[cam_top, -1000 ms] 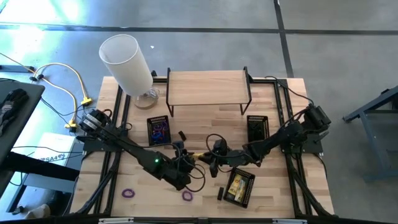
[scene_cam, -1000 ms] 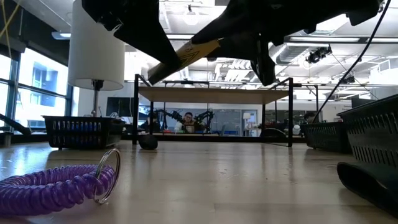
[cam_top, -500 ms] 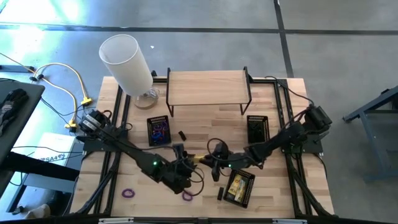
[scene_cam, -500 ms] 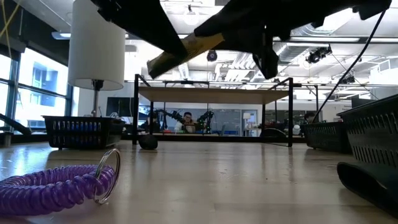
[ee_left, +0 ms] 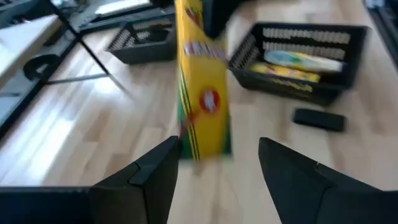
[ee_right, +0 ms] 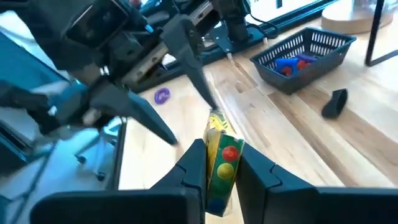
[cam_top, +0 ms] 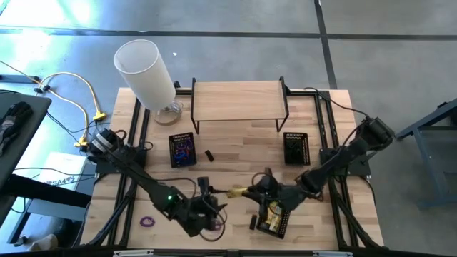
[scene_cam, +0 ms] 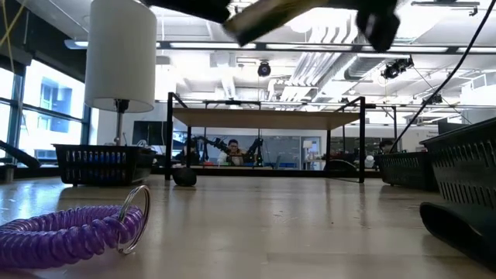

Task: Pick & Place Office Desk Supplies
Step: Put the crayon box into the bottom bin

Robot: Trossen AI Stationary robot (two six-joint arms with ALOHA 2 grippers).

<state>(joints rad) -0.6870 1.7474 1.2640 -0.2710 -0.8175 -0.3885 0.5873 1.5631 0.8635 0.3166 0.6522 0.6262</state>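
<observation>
Fingers of the right gripper (ee_right: pixel 221 171) are clamping a yellow crayon box (ee_right: pixel 220 163) by one end, holding it up off the tabletop (cam_top: pixel 235 153) near the front middle. Left gripper (ee_left: pixel 214 158) is sitting just short of the box's other end, fingers (ee_left: pixel 152 171) spread wide with nothing between them, not touching the box. In the high view the box (cam_top: pixel 239 191) is hanging between the two grippers, the left one (cam_top: pixel 213 208) at front centre and the right one (cam_top: pixel 260 188) just right of it. A purple coil band (cam_top: pixel 215 224) is lying under the left gripper, another purple loop (cam_top: pixel 147 222) further left at the front edge. A black mesh tray with yellow boxes (cam_top: pixel 275 215) is sitting front right, a small black block (cam_top: pixel 253 222) just beside it. Further back, a mesh tray with blue and red items (cam_top: pixel 183 149) is resting left of centre, another small black block (cam_top: pixel 210 155) near it, and a dark mesh tray (cam_top: pixel 295 147) to the right. Behind those, a wooden shelf riser (cam_top: pixel 238 101) is standing at the back edge, with a tall white cylinder (cam_top: pixel 145 73) at back left.
</observation>
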